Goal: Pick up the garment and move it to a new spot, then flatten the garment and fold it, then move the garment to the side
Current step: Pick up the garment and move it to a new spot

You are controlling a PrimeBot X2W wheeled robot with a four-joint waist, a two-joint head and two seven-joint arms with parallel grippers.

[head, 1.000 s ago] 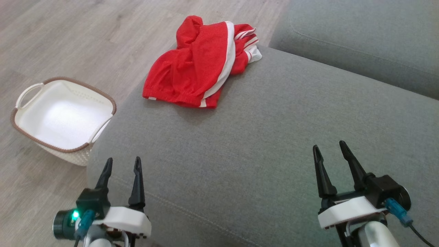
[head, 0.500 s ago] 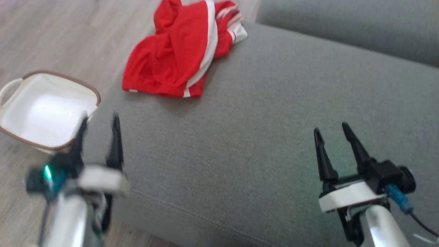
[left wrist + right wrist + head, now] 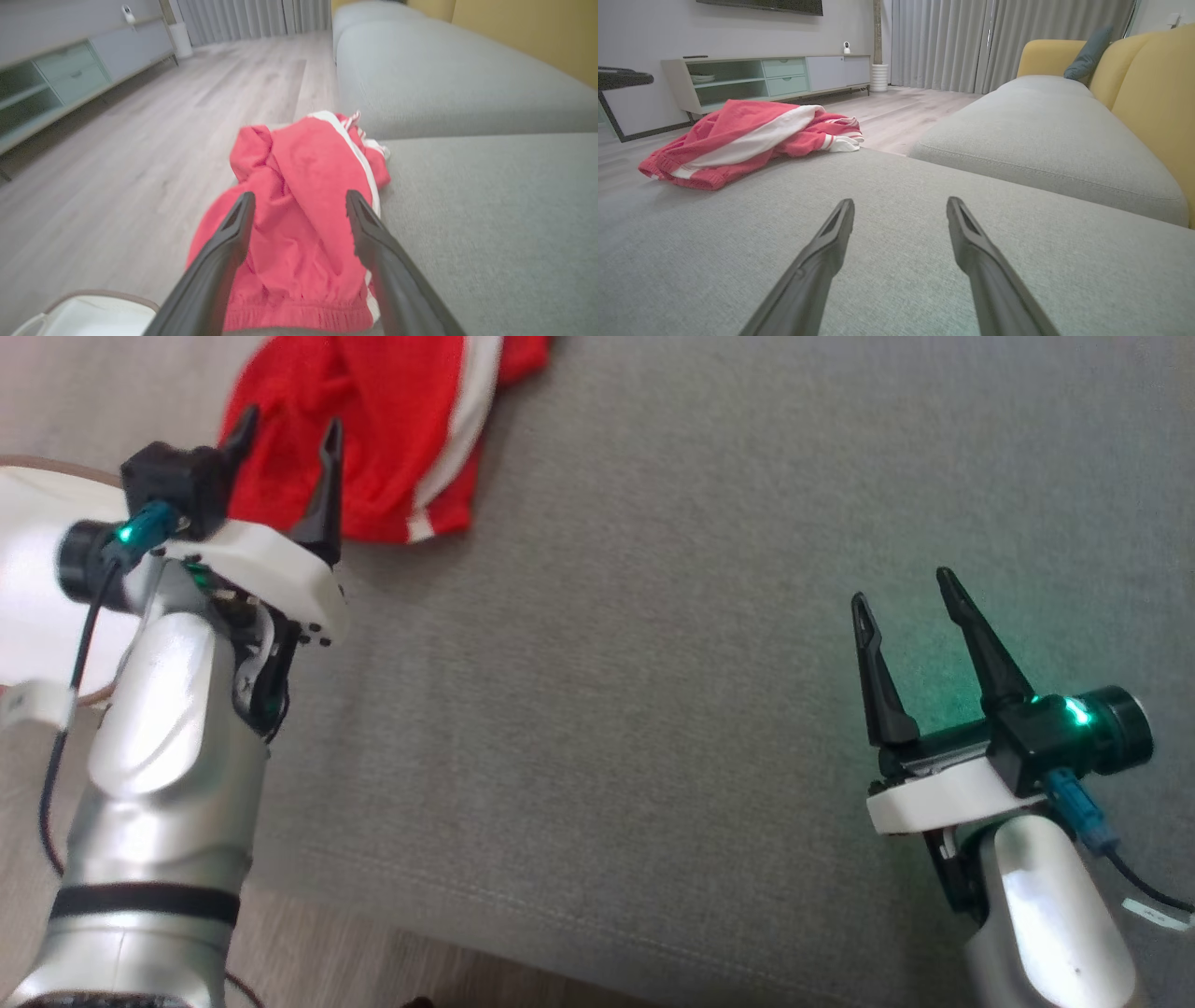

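You see the left gripper [image 3: 290, 425] stretched forward at the near hem of the red garment [image 3: 401, 439], fingers wide apart, holding nothing. The garment lies crumpled at the left edge of the grey cushion [image 3: 653, 663], near the white basket [image 3: 23, 616]. The right gripper [image 3: 902, 590] hovers wide open and empty over bare cushion.

The garment [image 3: 383, 439] is red cloth with broad white stripes and a gathered hem. It lies crumpled in a loose heap at the far left corner of the grey sofa cushion [image 3: 653, 616].
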